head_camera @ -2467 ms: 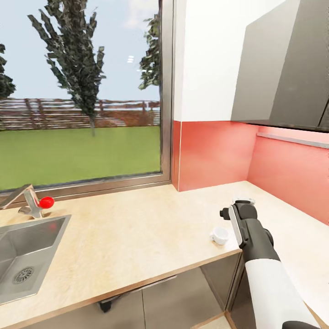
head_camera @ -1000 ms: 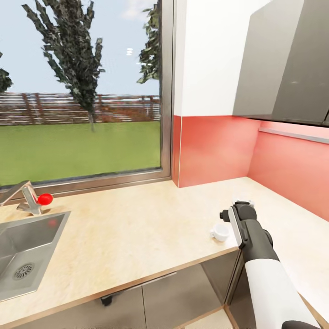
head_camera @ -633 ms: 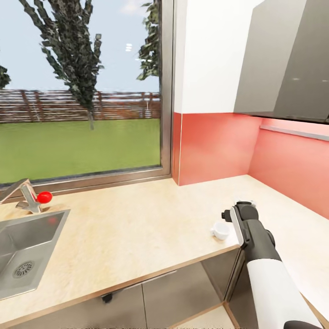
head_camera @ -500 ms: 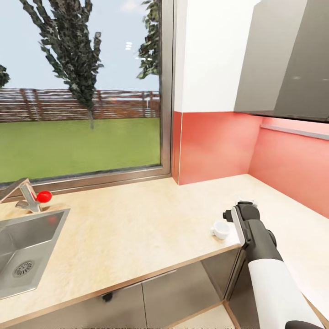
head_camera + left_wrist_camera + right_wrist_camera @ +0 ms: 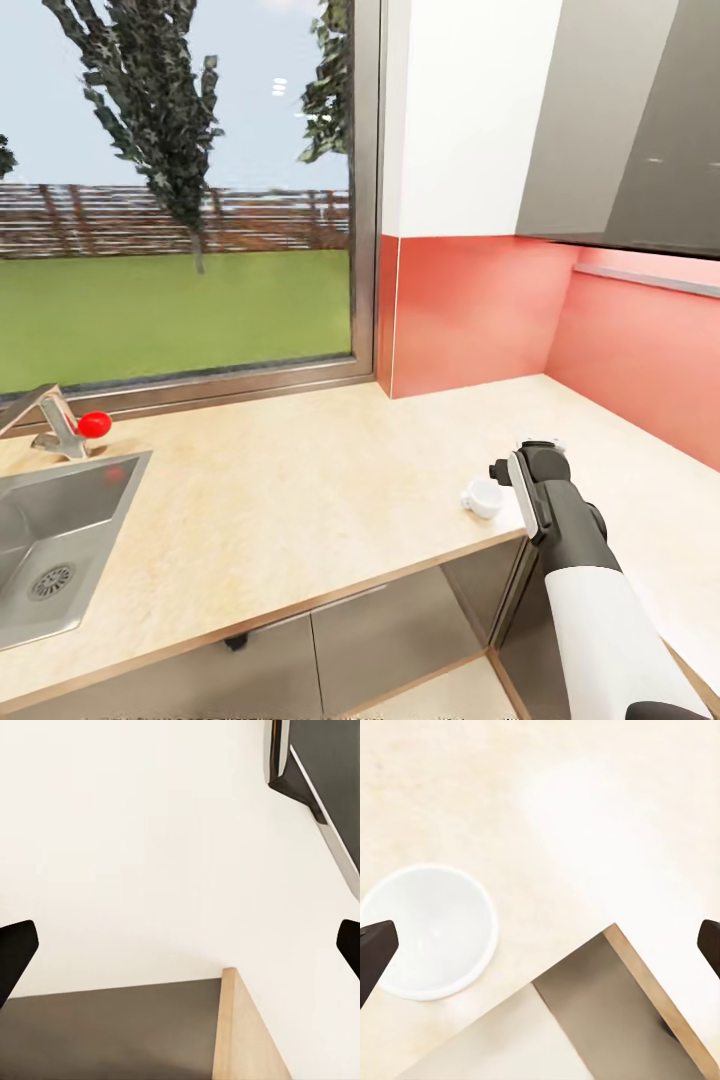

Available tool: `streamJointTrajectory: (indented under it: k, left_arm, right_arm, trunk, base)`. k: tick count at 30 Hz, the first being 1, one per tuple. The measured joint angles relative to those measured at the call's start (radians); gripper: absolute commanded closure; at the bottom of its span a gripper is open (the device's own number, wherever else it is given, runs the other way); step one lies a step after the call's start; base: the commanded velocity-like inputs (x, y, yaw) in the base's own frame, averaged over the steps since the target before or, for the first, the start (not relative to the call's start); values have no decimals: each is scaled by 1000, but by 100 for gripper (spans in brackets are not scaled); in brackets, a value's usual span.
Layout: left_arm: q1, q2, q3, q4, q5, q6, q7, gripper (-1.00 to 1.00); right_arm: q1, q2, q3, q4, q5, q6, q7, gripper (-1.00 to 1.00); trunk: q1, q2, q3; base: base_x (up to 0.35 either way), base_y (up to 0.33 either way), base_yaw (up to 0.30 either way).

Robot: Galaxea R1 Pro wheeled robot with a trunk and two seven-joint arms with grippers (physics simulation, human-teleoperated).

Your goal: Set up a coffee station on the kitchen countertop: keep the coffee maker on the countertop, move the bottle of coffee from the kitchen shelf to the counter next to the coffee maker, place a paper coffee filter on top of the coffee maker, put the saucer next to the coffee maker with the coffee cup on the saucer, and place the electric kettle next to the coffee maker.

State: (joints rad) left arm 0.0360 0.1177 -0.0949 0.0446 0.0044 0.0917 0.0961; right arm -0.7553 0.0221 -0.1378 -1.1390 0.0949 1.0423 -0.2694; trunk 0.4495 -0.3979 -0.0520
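Hanging over the tabletop [image 5: 300, 490] near its inner corner, the right claw [image 5: 540, 945] is spread wide, its dark fingertips [image 5: 375, 952] at opposite edges of the right wrist view. The white coffee cup [image 5: 483, 497] sits upright just beside it, below one fingertip, ungripped. The left claw [image 5: 180, 945] is likewise wide, facing a pale surface [image 5: 150, 832].

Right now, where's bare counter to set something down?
Widest bare stretch of countertop: between the sink and the coffee cup, up to the window sill. Tight only at the inner corner, where the cup sits beside the right arm.
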Motion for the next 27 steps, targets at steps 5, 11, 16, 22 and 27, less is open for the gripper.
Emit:
streamJointTrajectory:
  k: [5, 11, 16, 22, 27]
  left_arm:
    - [0, -1, 0, 0, 0, 1, 0, -100]
    - [0, -1, 0, 0, 0, 1, 0, -100]
    - [0, -1, 0, 0, 0, 1, 0, -100]
    - [0, -1, 0, 0, 0, 1, 0, -100]
    - [0, -1, 0, 0, 0, 1, 0, -100]
  right_arm:
    - [0, 0, 1, 0, 0, 0, 0, -100]
    - [0, 0, 1, 1, 0, 0, 1, -100]
    - [0, 0, 1, 1, 0, 0, 1, -100]
    - [0, 0, 1, 2, 0, 0, 1, -100]
    - [0, 0, 0, 2, 0, 0, 1, -100]
  trunk:
    - [0, 0, -7]
    - [0, 0, -9]
    - [0, 0, -9]
    - [0, 0, -9]
    - [0, 0, -9]
  base:
    - [0, 0, 0]
    - [1, 0, 0]
    - [158, -41, 0]
    - [187, -91, 0]
    - [32, -15, 0]
